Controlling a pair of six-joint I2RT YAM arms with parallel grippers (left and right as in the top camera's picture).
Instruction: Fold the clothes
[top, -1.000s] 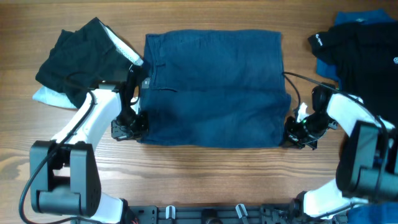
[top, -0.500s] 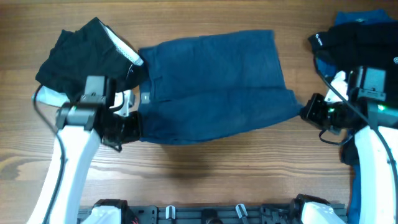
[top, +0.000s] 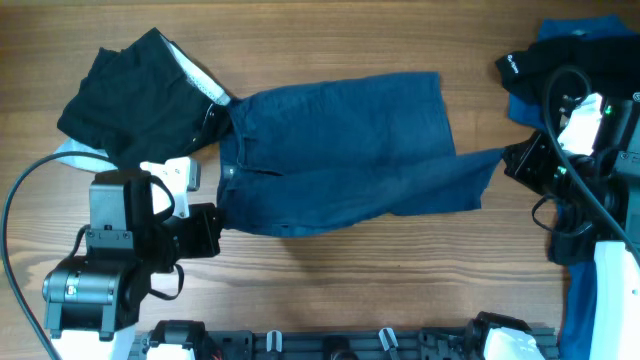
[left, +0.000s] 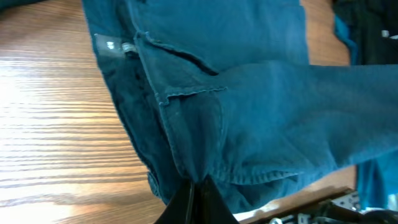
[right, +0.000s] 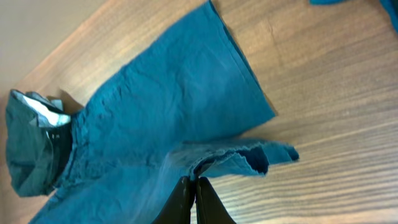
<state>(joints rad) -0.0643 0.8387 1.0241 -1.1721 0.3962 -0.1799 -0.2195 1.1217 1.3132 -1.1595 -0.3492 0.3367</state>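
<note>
The dark blue shorts (top: 340, 140) lie across the middle of the table, stretched and partly lifted between both arms. My left gripper (top: 212, 228) is shut on the waistband corner at the front left; the left wrist view shows the fingers (left: 194, 193) pinching the blue cloth (left: 249, 106). My right gripper (top: 512, 160) is shut on the hem corner at the right, raised off the table. The right wrist view shows its fingers (right: 190, 186) clamped on the hem of the shorts (right: 168, 118), with the waistband end bunched at far left.
A black bundle with white lining (top: 135, 90) lies at the back left beside the waistband. A black top with a small white logo (top: 575, 75) lies over a lighter blue cloth at the back right. The table's front edge has a rail (top: 330, 342).
Both arms have risen. The shorts' front edge has lifted off the table and stretched wider, its right hem corner drawn far right.
</note>
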